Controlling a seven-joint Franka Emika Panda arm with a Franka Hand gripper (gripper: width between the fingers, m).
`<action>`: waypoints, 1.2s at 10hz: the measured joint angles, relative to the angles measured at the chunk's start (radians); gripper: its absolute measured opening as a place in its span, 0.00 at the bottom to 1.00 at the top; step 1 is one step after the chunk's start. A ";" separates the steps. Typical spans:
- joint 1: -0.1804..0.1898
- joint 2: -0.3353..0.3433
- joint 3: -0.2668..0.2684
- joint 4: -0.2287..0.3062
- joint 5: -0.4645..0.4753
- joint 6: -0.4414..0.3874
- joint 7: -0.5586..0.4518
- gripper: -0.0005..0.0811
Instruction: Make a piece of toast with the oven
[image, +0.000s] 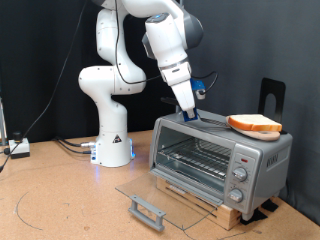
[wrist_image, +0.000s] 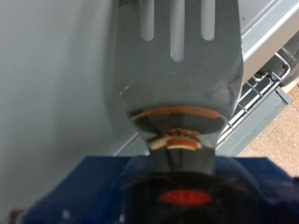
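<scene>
1. Blue fingers (wrist_image: 103, 187) of the gripper fill the closest part of the wrist view, with a small red oval mark on the dark piece at their middle.
2. From that dark piece the grey slotted blade reaches straight out from the jaws, over the silver top of the oven (wrist_image: 56, 93).
3. The jaws pinch the spatula by its dark handle; in the exterior view they hang just above the oven's (image: 215, 155) top, tilted, with the blade's tip down at the metal.
4. The piece of toast (image: 255, 124) lies flat on a round board on the oven's top, near the jaws, off the blade and towards the exterior view's right. It does not touch the spatula.
5. Below the jaws the oven stands open: its glass door (image: 150, 190) is folded down flat over the tabletop (image: 60, 200), and the wire rack (image: 200, 155) inside shows bare.
6. The knobs (image: 240, 175) run down the front panel, below the toast.
7. A slatted wooden base (image: 215, 205) carries the oven.
8. The white arm (image: 120, 70) rises behind the jaws, from the exterior view's left.
</scene>
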 joint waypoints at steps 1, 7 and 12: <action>0.001 -0.005 0.000 -0.001 0.000 -0.005 0.000 0.53; 0.011 -0.040 -0.001 -0.002 0.019 -0.015 0.000 0.53; 0.022 -0.069 0.002 0.003 0.027 -0.031 0.008 0.53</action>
